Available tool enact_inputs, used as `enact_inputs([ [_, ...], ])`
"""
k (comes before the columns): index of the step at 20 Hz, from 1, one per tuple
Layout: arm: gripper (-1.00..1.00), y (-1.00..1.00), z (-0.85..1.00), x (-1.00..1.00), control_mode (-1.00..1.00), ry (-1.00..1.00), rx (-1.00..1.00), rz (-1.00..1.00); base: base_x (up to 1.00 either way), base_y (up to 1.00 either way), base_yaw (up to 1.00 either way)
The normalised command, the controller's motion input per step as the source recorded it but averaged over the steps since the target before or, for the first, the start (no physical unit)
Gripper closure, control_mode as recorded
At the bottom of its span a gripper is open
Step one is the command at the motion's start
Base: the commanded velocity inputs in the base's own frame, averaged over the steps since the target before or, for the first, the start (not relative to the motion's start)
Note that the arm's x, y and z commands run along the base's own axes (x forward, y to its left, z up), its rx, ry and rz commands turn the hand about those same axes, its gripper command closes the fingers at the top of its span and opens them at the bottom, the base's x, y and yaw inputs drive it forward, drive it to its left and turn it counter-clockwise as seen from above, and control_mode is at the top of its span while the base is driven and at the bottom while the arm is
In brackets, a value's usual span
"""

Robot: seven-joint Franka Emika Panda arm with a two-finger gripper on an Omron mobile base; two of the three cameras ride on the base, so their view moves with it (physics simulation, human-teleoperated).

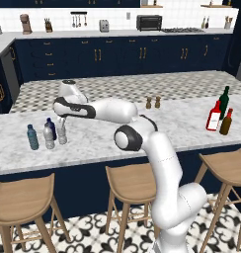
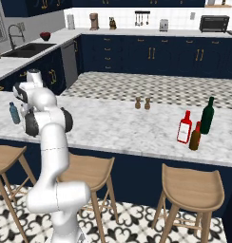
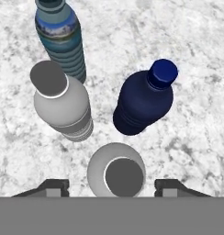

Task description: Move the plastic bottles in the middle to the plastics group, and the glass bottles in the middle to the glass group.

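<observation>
Nearest the hand camera, a clear plastic bottle [image 3: 116, 172] stands upright on the marble counter [image 3: 192, 59], seen cap-on from above, between the two dark finger tips of the gripper [image 3: 112, 186]. Jaws stand apart, one on each side of the bottle with marble showing in both gaps; nothing gripped.

Second clear bottle [image 3: 62, 104] stands just beyond and to one side, upright. Teal-blue bottle [image 3: 61, 39] close behind it. Dark navy bottle [image 3: 145, 98] stands on the other side, upright, apart from the rest. All four form one tight cluster near the counter's left end, toward its front edge, in the left base view: teal-blue bottle [image 1: 32, 137], clear bottles [image 1: 49, 137] and [image 1: 61, 132], navy bottle [image 1: 51, 126] behind.

Toward the counter's right end, the red white-labelled bottle [image 1: 214, 116], the dark green long-necked bottle [image 1: 223, 102] and the amber-brown bottle [image 1: 226, 122] stand close together; the amber one is nearest the front edge.

Counter surface is white-grey veined marble over dark navy panels. Two small brown shakers [image 1: 153, 103] sit near its back edge, mid-length. Wooden stools [image 1: 132, 185] line the front. Floor has patterned tile. Far wall has navy cabinets, a toaster oven [image 1: 148, 22] and hanging utensils. Sink [image 2: 27, 49] in the side counter, seen from the right base camera.
</observation>
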Motion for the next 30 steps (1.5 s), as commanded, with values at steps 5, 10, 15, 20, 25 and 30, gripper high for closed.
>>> enact_inputs([
  [5,-1.00,0.00,0.00,0.00,-1.00,0.00,0.00,0.00,0.00,0.00,0.00],
  [10,-1.00,-0.06,0.38,-0.17,-1.00,0.00,0.00,-0.02,0.00,0.00,0.00],
  [15,-1.00,-0.45,0.53,-0.73,-1.00,0.00,0.01,-0.07,0.00,0.00,0.00],
  [20,-1.00,-0.66,0.20,-0.96,-1.00,0.00,0.06,-0.11,0.00,0.00,0.00],
  [25,-1.00,-0.91,-0.09,-1.00,-1.00,-0.01,0.09,-0.18,0.00,0.00,0.00],
  [30,-1.00,-0.70,-0.03,-1.00,-1.00,-0.08,0.08,-0.17,0.00,0.00,0.00],
])
